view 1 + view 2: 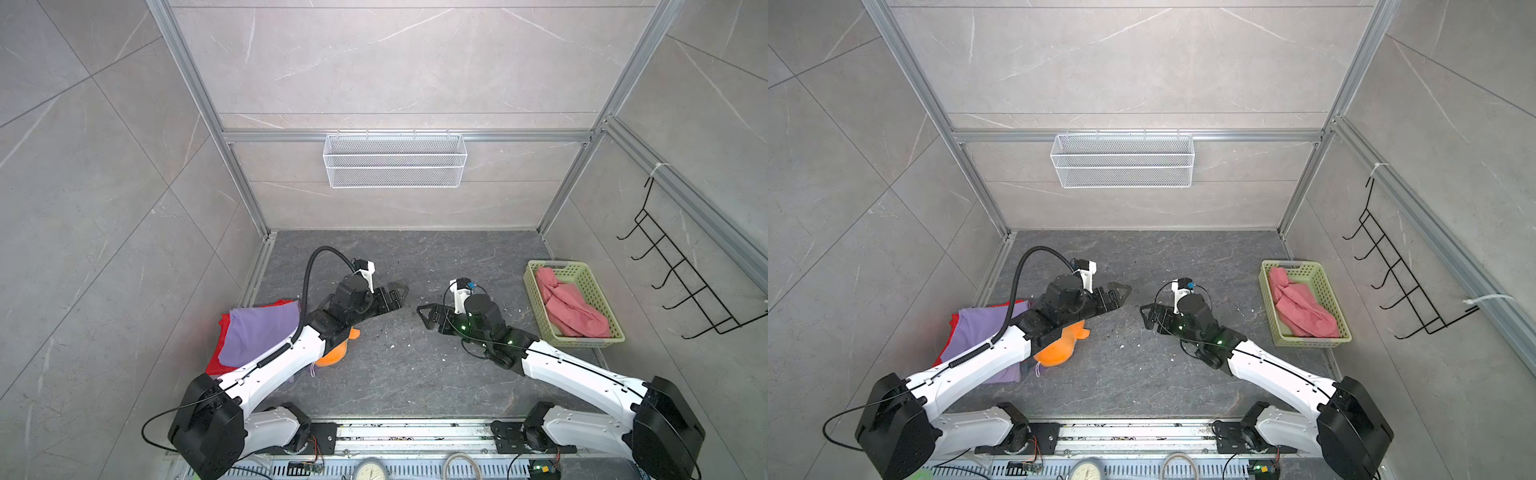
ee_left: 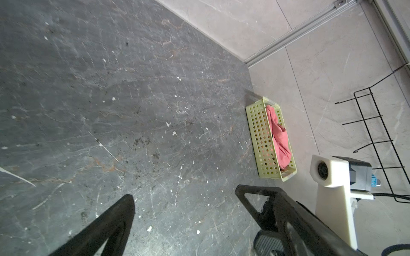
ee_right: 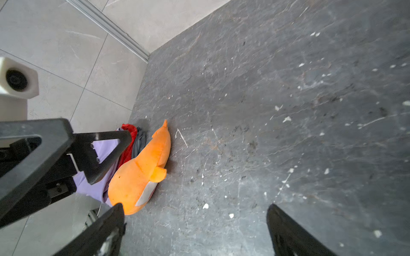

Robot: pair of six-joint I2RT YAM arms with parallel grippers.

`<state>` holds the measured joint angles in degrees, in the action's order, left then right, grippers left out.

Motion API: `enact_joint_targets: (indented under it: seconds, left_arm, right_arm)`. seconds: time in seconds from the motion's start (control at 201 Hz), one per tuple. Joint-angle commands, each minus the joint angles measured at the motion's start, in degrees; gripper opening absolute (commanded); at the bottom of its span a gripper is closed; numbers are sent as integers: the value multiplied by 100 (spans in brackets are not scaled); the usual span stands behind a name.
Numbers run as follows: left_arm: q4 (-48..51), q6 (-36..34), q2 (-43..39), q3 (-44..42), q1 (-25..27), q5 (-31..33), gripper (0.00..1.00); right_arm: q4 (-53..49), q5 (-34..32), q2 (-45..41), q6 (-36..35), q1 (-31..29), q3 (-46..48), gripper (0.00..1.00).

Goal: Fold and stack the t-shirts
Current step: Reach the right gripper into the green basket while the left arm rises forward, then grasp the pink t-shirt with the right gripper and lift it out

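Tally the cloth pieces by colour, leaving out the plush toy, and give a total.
Salmon-pink t-shirt, in the green basket: 1
Lavender t-shirts: 2
Red t-shirt: 1
Dark grey cloth, kind unclear: 1
Total: 5

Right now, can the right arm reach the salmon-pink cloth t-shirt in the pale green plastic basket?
Probably yes. The salmon-pink cloth t-shirt lies uncovered in the pale green plastic basket beside that arm; the right claw, open and empty, points away but nothing stands between.
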<state>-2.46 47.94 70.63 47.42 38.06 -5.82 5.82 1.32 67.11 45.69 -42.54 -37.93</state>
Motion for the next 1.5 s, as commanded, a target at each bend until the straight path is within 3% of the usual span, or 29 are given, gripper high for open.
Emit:
enact_joint_targets:
  seconds: [0.0, 0.119, 0.194, 0.324, 0.363, 0.453, 0.632, 0.687, 0.807, 0.931, 1.125, 1.319, 1.414, 1.499]
  left_arm:
    - [-378, 470, -148, -70, 8, 352, 100]
    - [-387, 216, -137, -10, 4, 151, 100]
    - [-309, -97, -129, 125, -2, 245, 100]
    - [725, -1099, -6, 958, -7, 1019, 100]
    - [697, -1378, 90, 1119, -1, 991, 100]
    - [397, -1842, 408, 1364, -4, 724, 100]
    - [258, -2262, 1803, 2531, 8, -716, 100]
    - [329, -2289, 2297, 2971, 5, -1228, 100]
    - [343, -2173, 3065, 3629, 43, -1755, 100]
    - [299, -2103, 3602, 3998, 84, -1954, 100]
    - [317, -2163, 4002, 4363, 188, -2068, 100]
    - [545, -2046, 4319, 4682, 299, -2109, 100]
    - [704, -2036, 4396, 4792, 356, -2046, 100]
    - [772, -2009, 4407, 4844, 386, -1949, 100]
  right_arm:
    - [241, -466, -212, 536, -76, 80, 100]
    - [-422, -726, -78, 696, 17, -195, 100]
    - [-871, -925, 131, 312, 326, -503, 99]
    - [-2058, -2592, 533, -744, 826, -1428, 99]
    - [-2239, -3196, 643, -966, 979, -1634, 100]
    - [-2142, -3695, 889, -1450, 1489, -1904, 100]
    - [-2284, -3560, 1571, -2057, 2921, -2606, 100]
    - [-2259, -3197, 1746, -2322, 3319, -2758, 100]
    - [-2388, -3037, 2121, -2372, 4088, -3005, 100]
    - [-2387, -2775, 2366, -2152, 4943, -3031, 100]
    - [-2045, -1806, 2799, -1977, 6029, -2907, 97]
    - [-1899, -1506, 3367, -2014, 6271, -2994, 93]
    - [-1979, -1376, 3625, -1966, 6320, -3098, 83]
    - [-2087, -1284, 3753, -1861, 6329, -3138, 61]
